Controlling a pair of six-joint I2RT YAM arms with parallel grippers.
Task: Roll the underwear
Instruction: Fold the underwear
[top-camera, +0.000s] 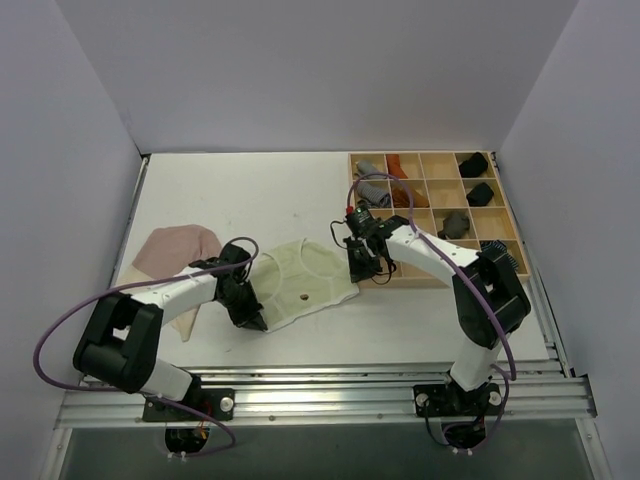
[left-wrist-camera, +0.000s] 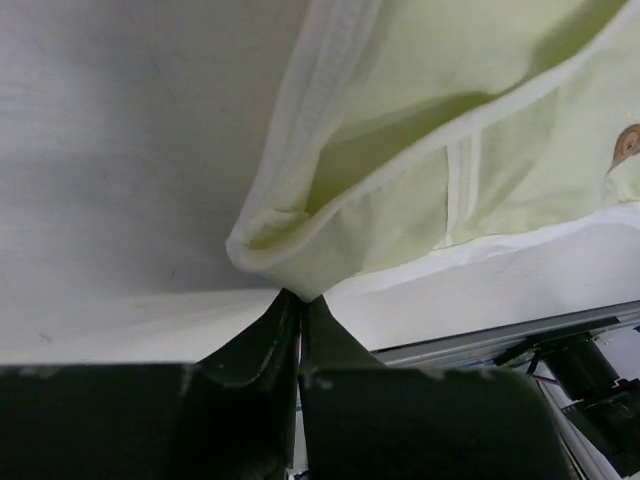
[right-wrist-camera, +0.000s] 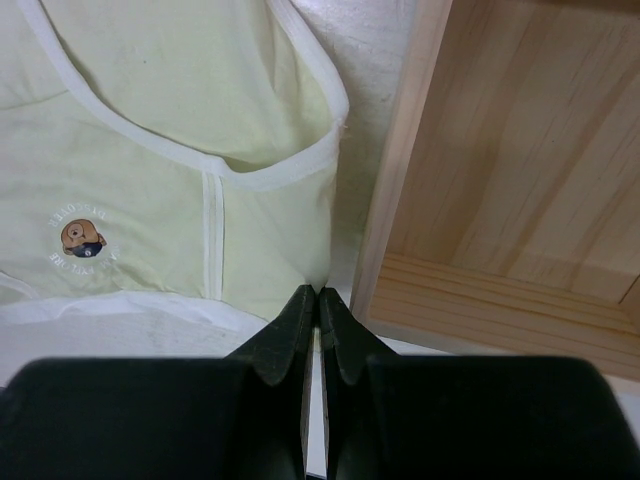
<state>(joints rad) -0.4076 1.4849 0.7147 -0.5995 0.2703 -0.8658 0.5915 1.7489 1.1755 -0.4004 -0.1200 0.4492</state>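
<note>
The pale yellow-green underwear (top-camera: 305, 280) lies spread flat in the middle of the table. My left gripper (top-camera: 256, 322) is shut on its near left corner (left-wrist-camera: 290, 270), which is bunched up at the fingertips. My right gripper (top-camera: 358, 272) is shut on its near right corner (right-wrist-camera: 300, 270), beside the wooden tray. A small bear print (right-wrist-camera: 82, 238) shows on the cloth. The dusty pink underwear (top-camera: 175, 250) with a beige part lies at the left, partly under my left arm.
A wooden compartment tray (top-camera: 500, 275) stands at the right, holding several rolled grey, rust and black bundles. Its wall (right-wrist-camera: 390, 180) is close to my right fingers. The metal rail (top-camera: 320, 385) runs along the near edge.
</note>
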